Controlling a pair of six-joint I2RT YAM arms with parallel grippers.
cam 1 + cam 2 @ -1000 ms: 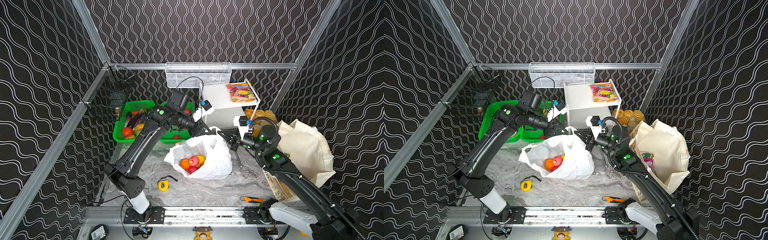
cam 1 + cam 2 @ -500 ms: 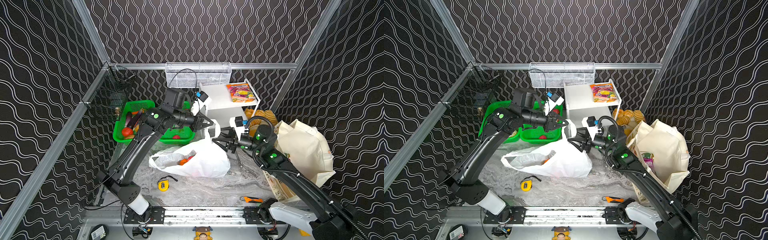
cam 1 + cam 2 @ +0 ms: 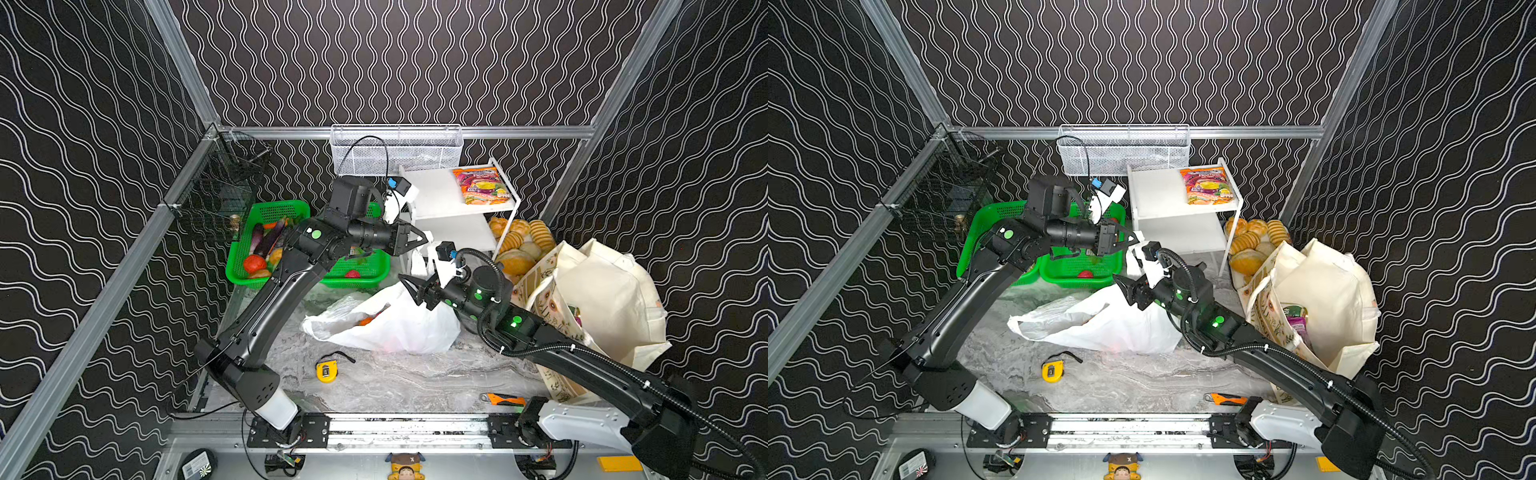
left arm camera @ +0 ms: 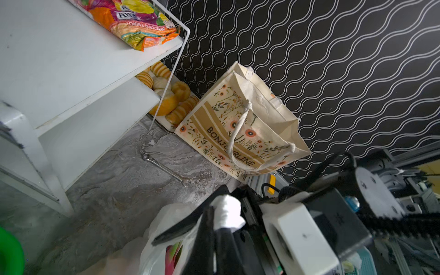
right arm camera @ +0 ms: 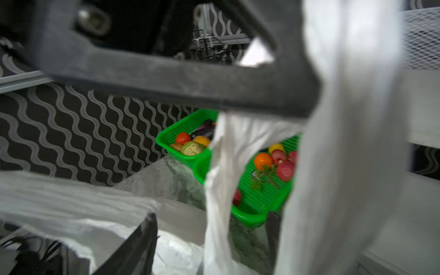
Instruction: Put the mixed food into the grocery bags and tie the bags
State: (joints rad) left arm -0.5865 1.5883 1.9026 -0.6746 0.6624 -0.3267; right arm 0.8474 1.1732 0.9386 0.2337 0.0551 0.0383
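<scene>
1. Nearest, low centre in both top views, a tape measure [image 3: 326, 370] lies on the table just short of the bag [image 3: 390, 330]. A dragged bag could catch it.
2. The bag slumps at mid-frame with its mouth toward the left, and fruit [image 3: 368, 321] shows at the opening. With one side lifted alone, a harder pull could tip the mouth down and roll the fruit out.
3. The right gripper [image 3: 409, 289] hangs just over the bag's upper right, jaws apart and holding nothing. Only the right wrist view shows the handle [image 5: 221, 181] hanging down between its fingers [image 5: 140, 242]. If the jaws close off line, they would take air or the bag's wall, and no knot could follow.
4. Above and behind it, the left gripper [image 3: 424, 240] is clamped on that handle. The left wrist view shows the bunched white film pinched there. Film this thin could slip free or tear under tension.
5. At right of frame the tote [image 3: 606, 291] stands open and untied. A top view shows a purple packet [image 3: 1298, 330] inside it. The left wrist view sees only its printed side and rope strap.
6. Farthest, upper centre-right, the candy packet [image 3: 482, 185] lies on the shelf [image 3: 436, 195], not yet bagged. The baskets [image 3: 291, 208] at left hold more fruit, clearest in the right wrist view.
</scene>
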